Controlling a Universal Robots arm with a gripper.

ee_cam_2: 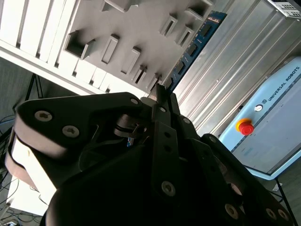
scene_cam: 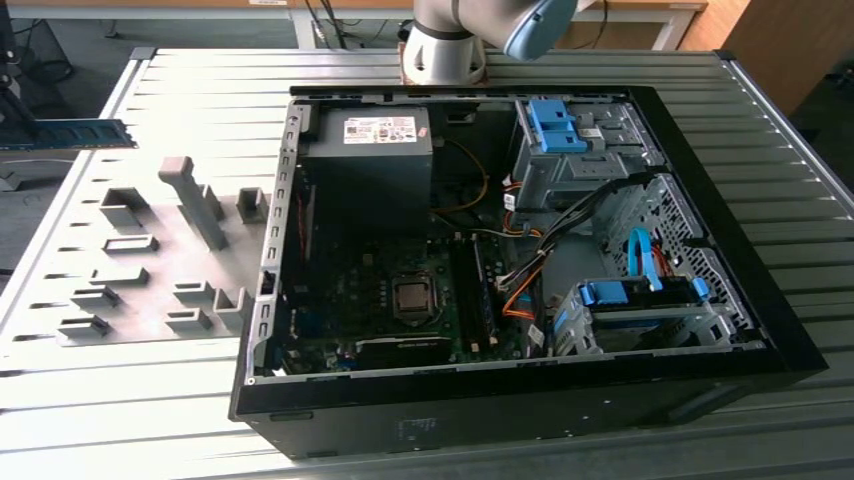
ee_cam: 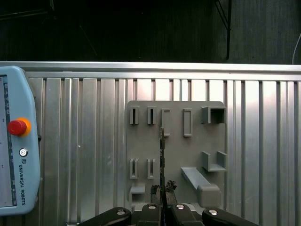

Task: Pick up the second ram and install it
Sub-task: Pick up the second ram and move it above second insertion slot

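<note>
The second ram (scene_cam: pixel 78 133), a slim blue-green stick, hangs in the air at the exterior view's far left, above the table and left of the gray holder plate (scene_cam: pixel 134 260). My gripper (scene_cam: pixel 8 125) is shut on one end of it at the picture's edge. In the first wrist view the ram (ee_cam: pixel 162 150) shows edge-on as a thin strip rising from between my fingertips, the gripper (ee_cam: pixel 162 190) clamped on it over the holder plate (ee_cam: pixel 174 141). In the second wrist view the ram (ee_cam_2: pixel 193 47) sticks out past the gripper (ee_cam_2: pixel 162 92), its black chips showing.
An open black computer case (scene_cam: pixel 747 330) lies on the slatted metal table (scene_cam: pixel 200 90), with its motherboard (scene_cam: pixel 400 300), power supply (scene_cam: pixel 374 150) and blue drive brackets (scene_cam: pixel 554 125). The arm's base (scene_cam: pixel 441 45) stands behind the case. A teach pendant (ee_cam: pixel 14 160) lies on the table.
</note>
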